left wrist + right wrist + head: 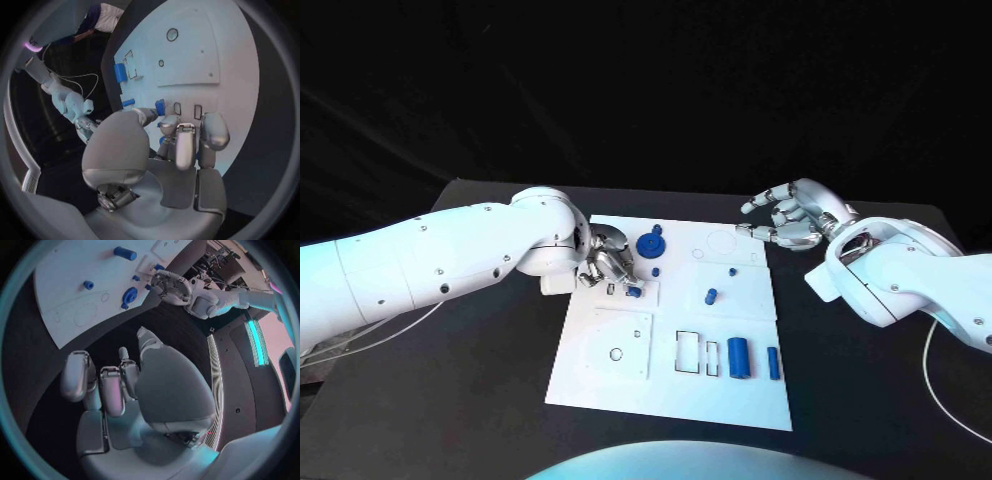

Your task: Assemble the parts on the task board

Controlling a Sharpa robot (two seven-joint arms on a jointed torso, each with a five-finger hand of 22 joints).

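Note:
The white task board (610, 385) lies mid-table. My left hand (606, 265) reaches over its left edge, thumb and a finger pinching a small blue part (635, 291) above the board surface; in the left wrist view that part (160, 106) sits at the fingertips beside two small slots. A blue gear-shaped part (655, 243) stands just beyond the hand. Small blue pegs (711, 295) dot the board's middle. A blue cylinder (738, 357) and a thin blue bar (773, 362) lie near the right front. My right hand (790, 215) hovers past the board's far right corner, fingers apart, holding nothing.
Black table (877, 400) surrounds the board on all sides. A rectangular cut-out (691, 351) and a square plate with a hole (617, 345) sit in the board's front half. In the right wrist view the board (75, 270) and my left hand (172, 285) lie ahead.

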